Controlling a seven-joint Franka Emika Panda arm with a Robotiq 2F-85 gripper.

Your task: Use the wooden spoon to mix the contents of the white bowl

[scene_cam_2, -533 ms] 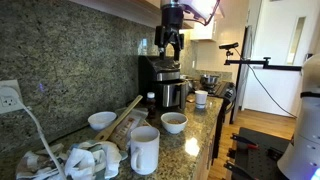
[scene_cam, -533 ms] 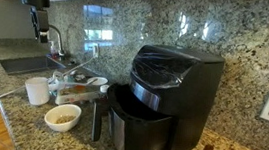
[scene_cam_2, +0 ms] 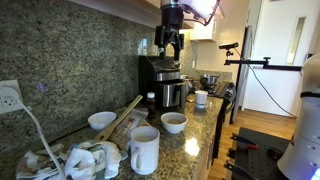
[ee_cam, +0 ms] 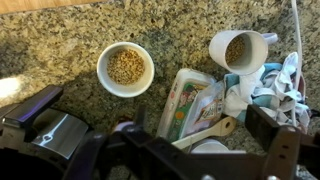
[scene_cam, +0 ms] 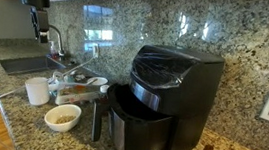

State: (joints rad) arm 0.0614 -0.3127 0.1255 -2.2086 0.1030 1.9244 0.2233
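I had the gripper (scene_cam: 42, 29) hanging high over the counter (ee_cam: 50, 40), close under the cabinet, holding nothing. Its fingers (ee_cam: 280, 135) stood wide apart at either side of the wrist view.

The bowl (ee_cam: 125, 68) sat on bare counter, upright, with the tan grainy contents (ee_cam: 125, 66) lying inside it. In the wrist view it lay toward the upper left, nearer the left-hand finger. Nothing stood in it.

The spoon (ee_cam: 212, 131) was what mattered. It lay low down near the lower edge of the wrist view, right of centre, just beside the package (ee_cam: 190, 100) and on the far side of the package from the bowl. I could not tell whether it rested on the package or only against it. Part of it was hidden behind the gripper body. In an exterior view the spoon (scene_cam_2: 127, 113) ran as a long diagonal across the clutter, one end pointing toward the air fryer (scene_cam_2: 165, 82).

A cup (ee_cam: 240, 50) with similar grains stood beyond the package — not my target.

My judgement was that the pickup had not begun. I would need to come straight down and set the fingers across that diagonal, not along it.
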